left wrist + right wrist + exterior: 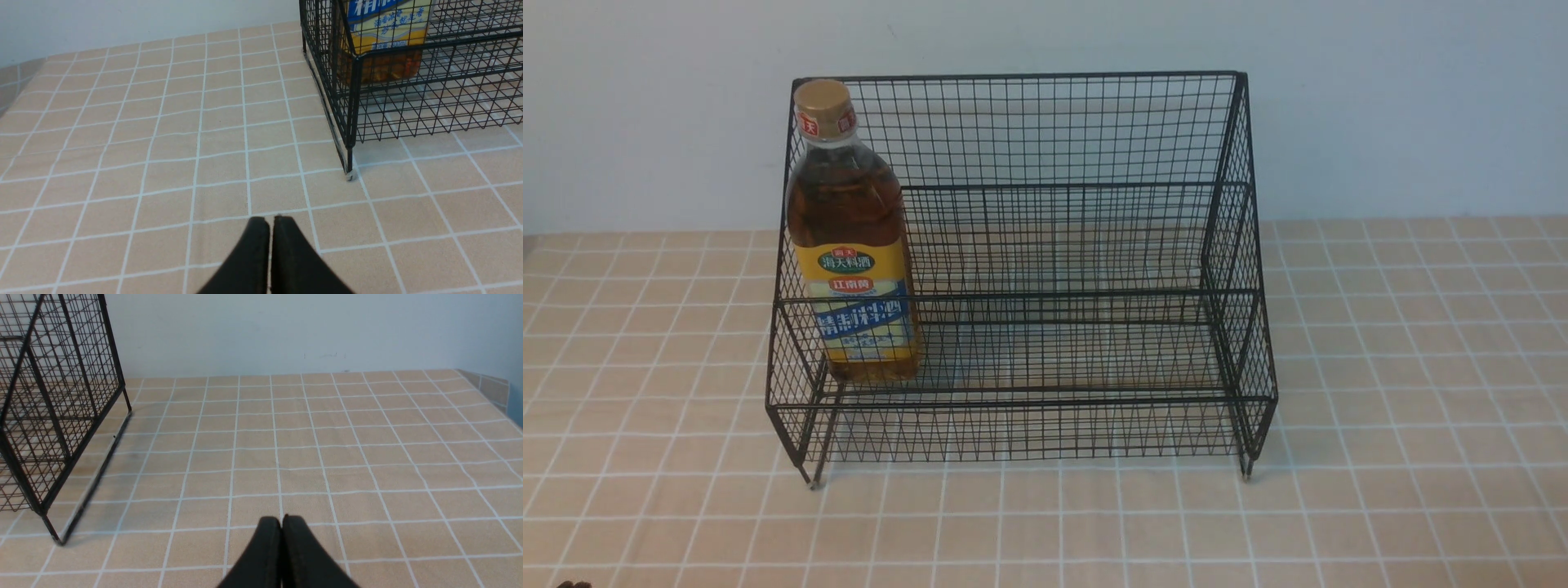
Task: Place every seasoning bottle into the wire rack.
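Note:
The seasoning bottle [854, 245], clear with amber liquid, gold cap and yellow-blue label, stands upright on the lower tier at the left end of the black wire rack [1062, 131]. Its lower part shows through the mesh in the left wrist view [386, 45], inside the rack [353, 102]. My left gripper [269, 220] is shut and empty, low over the tiled cloth, well short of the rack's front left leg. My right gripper [282, 519] is shut and empty over bare cloth, to the right of the rack [61, 396]. Neither gripper shows in the front view.
The rack stands on a beige tiled tablecloth [1405, 408] against a pale wall [1380, 98]. The rack's front left leg [349, 169] rests on the cloth. The table's right edge [496, 390] shows far off in the right wrist view.

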